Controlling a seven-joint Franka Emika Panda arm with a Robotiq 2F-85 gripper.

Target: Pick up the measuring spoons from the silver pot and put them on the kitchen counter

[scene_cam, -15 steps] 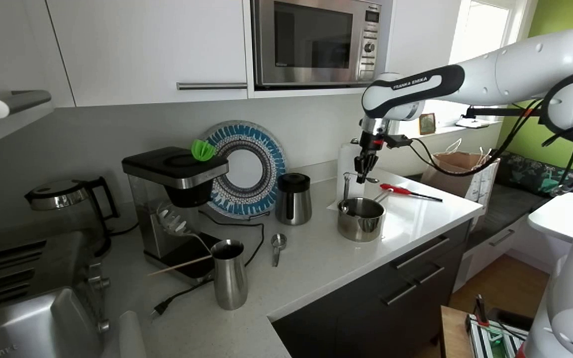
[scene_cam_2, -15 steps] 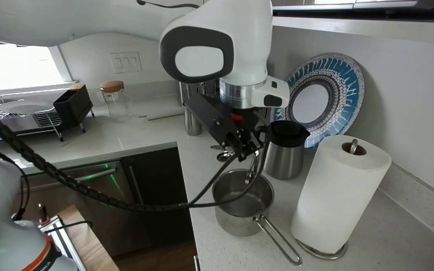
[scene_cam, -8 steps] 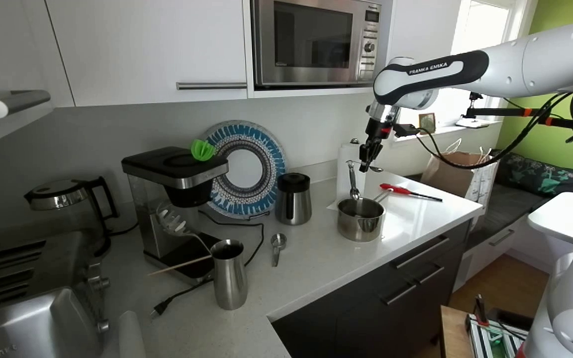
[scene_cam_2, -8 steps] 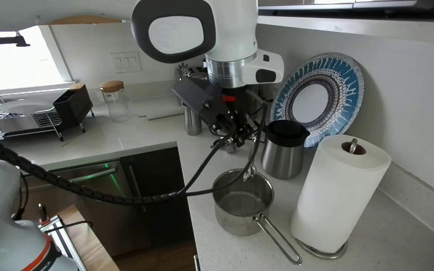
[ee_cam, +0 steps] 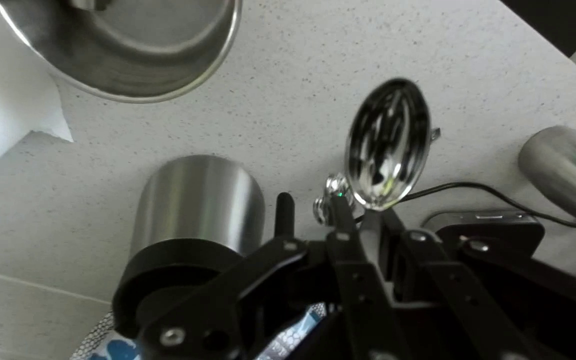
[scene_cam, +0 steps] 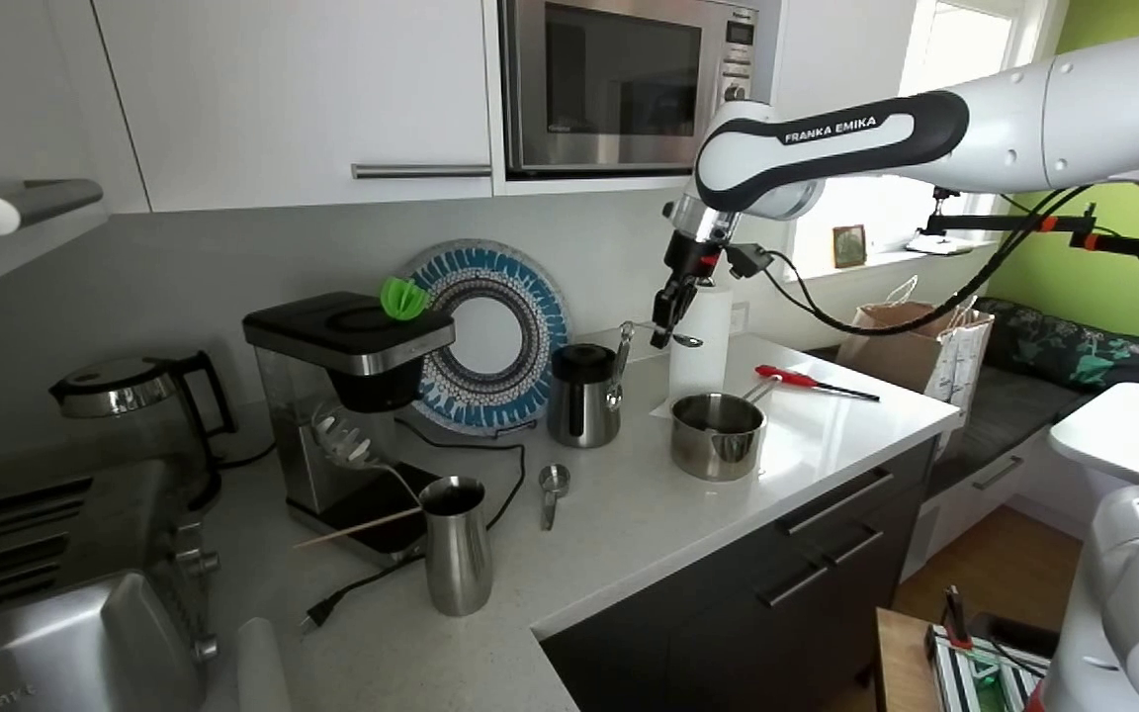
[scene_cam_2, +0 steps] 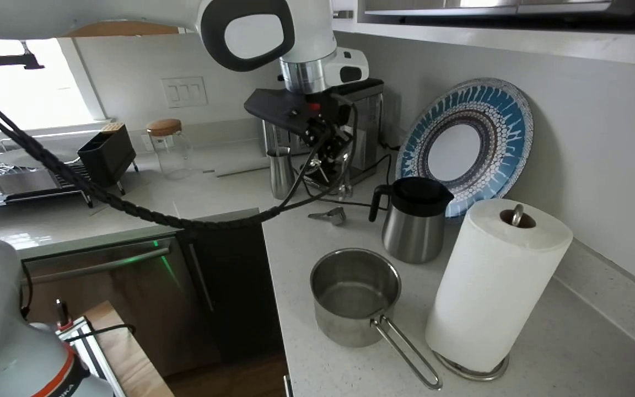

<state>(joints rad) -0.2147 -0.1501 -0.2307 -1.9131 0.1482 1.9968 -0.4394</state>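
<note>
The silver pot stands on the pale kitchen counter; it also shows in an exterior view and, at top left, in the wrist view. My gripper is shut on the measuring spoons and holds them in the air, clear of the pot. The bunch dangles in front of the black-lidded jug. In the wrist view, one oval spoon bowl sticks out past the fingertips. In an exterior view, cables partly hide the gripper and the dangling spoons.
A steel jug with black lid stands beside the held spoons' path. A loose metal scoop, a steel tumbler, a coffee maker and its cord lie further along. A paper towel roll and blue plate stand behind.
My gripper has lifted the spoons up out of the pot and carried them sideways away from it, to beside the black-lidded jug. The pot has not moved.
</note>
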